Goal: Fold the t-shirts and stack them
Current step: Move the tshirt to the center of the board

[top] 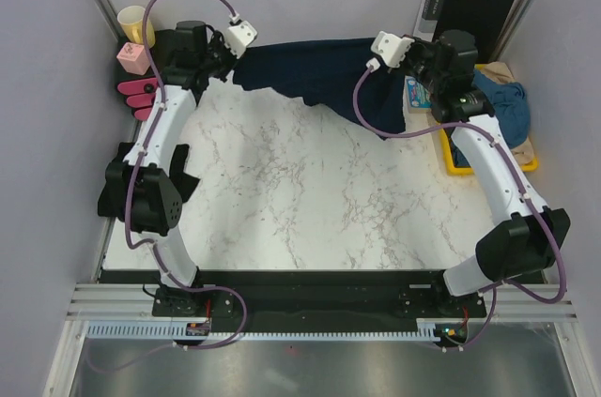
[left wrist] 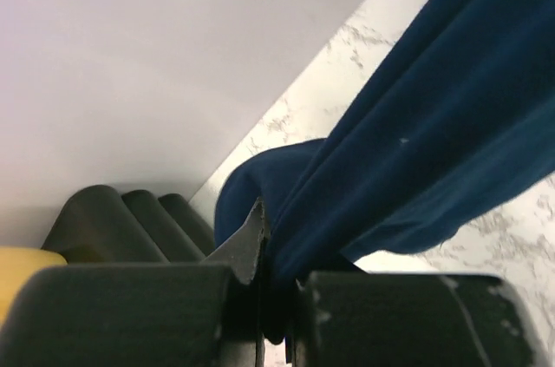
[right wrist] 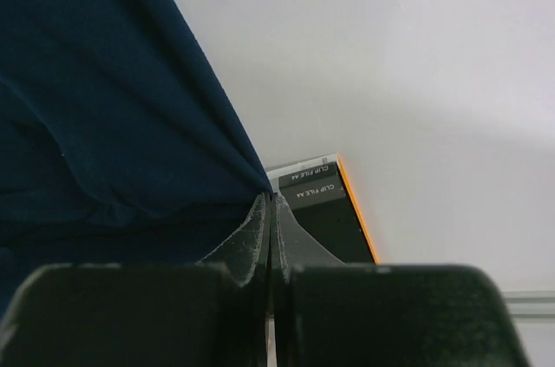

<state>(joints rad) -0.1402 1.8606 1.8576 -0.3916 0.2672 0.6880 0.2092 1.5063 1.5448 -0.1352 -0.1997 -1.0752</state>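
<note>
Navy t-shirt (top: 315, 73): strung between the 2 pincers along the 12 o'clock edge of the tabletop (top: 282, 190), sagging in folds. Its 3 o'clock end droops lowest, and whether that end touches the marble cannot be told. Collar and sleeves cannot be made out.
Left pincer (left wrist: 262, 232): at 11 o'clock, pressed together on a bunched edge of the navy cloth. The pinched part is hidden between the fingers.
Right pincer (right wrist: 271, 211): at 1 o'clock, tips squeezed on a corner of the same shirt.
Blue t-shirt (top: 507, 106): crumpled in the yellow tray (top: 460, 169) at 3 o'clock, partly behind the right arm.
Folder (top: 470, 7): black, orange-edged, at 1 o'clock, its lower part covered.
</note>
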